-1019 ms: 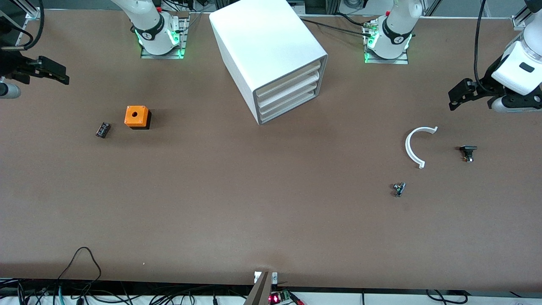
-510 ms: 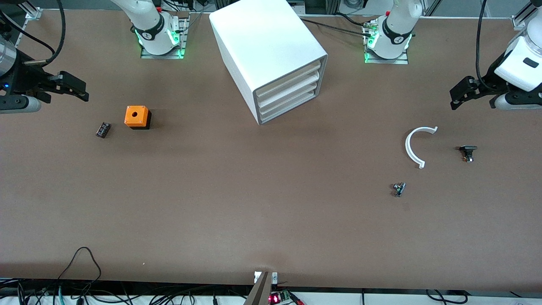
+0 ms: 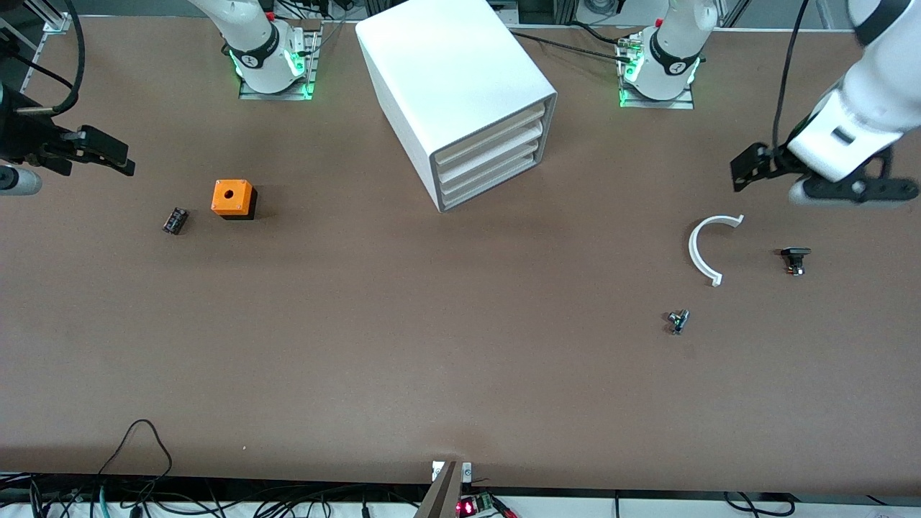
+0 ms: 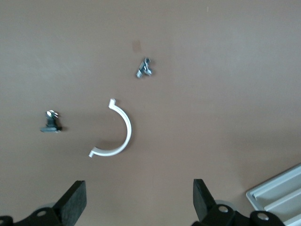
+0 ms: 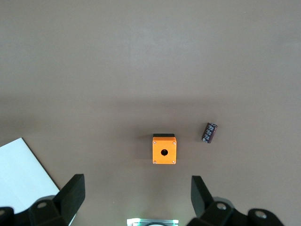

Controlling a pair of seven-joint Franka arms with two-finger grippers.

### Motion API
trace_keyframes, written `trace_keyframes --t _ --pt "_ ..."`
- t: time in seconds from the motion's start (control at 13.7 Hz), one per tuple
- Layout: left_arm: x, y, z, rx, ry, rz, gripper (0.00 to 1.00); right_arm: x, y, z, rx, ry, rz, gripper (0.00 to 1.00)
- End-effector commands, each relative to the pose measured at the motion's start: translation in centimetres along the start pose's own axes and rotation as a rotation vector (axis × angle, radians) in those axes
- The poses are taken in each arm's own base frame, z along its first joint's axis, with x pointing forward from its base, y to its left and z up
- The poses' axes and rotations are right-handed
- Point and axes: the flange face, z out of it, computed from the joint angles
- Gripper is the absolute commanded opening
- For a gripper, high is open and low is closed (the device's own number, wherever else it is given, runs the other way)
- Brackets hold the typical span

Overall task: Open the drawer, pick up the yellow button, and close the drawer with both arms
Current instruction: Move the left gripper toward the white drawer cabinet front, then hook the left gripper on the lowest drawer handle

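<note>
Front view, scanning across from the frame's left edge. Right gripper (image 3: 108,152) sits at upper left, up in the air over bare table (image 3: 360,345), fingers apart, holding nothing. Its wrist view shows both fingertips (image 5: 70,193) spread wide, with the orange cube (image 5: 164,149) and small black cylinder part (image 5: 209,133) on the table between them.

In the front view that cube (image 3: 233,198) is left of centre, the black part (image 3: 174,220) just beside it, lower in frame.

White cabinet (image 3: 460,93) is at upper centre, angled. Four drawers, all shut; the drawer (image 3: 489,155) fronts face lower right of the frame. Button not visible anywhere.

Right half: white C-shaped ring (image 3: 709,248); a small metal clip (image 3: 678,321) lower in frame; a small black part (image 3: 795,259) at the ring's right.

Left gripper (image 3: 745,169) is at upper right, over the table just above the ring in frame, fingers apart and empty. Left wrist view shows the spread fingertips (image 4: 75,200) with the ring (image 4: 117,132) between them.
</note>
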Motion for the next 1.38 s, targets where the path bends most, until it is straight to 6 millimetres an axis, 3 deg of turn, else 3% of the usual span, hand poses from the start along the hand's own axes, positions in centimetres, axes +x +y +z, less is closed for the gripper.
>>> trace_keyframes --t 0.0,0.15,0.29,0.36,0.51,0.73,0.87,1.02,1.31 --pt "1.4 2.2 3.1 -0.014 -0.104 0.064 1.00 1.0 -0.5 0.7 0.013 -0.011 0.004 1.00" --pt "2.0 2.6 5.0 -0.153 -0.156 0.086 1.00 0.7 -0.1 0.2 0.012 -0.007 0.001 1.00" --pt "2.7 2.8 8.6 -0.307 -0.234 0.105 1.00 -0.2 0.6 -0.7 0.008 -0.001 0.012 1.00" --pt "2.7 3.7 10.7 -0.379 -0.281 0.102 1.00 -0.5 1.6 -0.4 0.004 -0.032 0.035 1.00" --pt "2.1 6.0 14.1 -0.498 -0.370 0.094 1.00 -0.6 1.8 -0.4 0.011 -0.042 0.033 1.00" --pt "-0.1 10.3 19.3 -0.769 -0.478 0.114 1.00 0.4 0.9 0.7 0.006 -0.048 0.011 1.00" --pt "-1.8 13.2 21.4 -0.868 -0.525 0.103 1.00 -0.8 1.1 0.5 -0.016 -0.083 0.025 1.00" --pt "-3.8 16.8 22.7 -0.894 -0.563 0.118 1.00 -0.9 1.2 0.5 -0.041 -0.090 0.026 1.00" --pt "-7.3 21.3 26.0 -0.868 -0.572 0.112 0.99 -1.0 1.5 0.2 -0.118 -0.079 0.028 1.00"
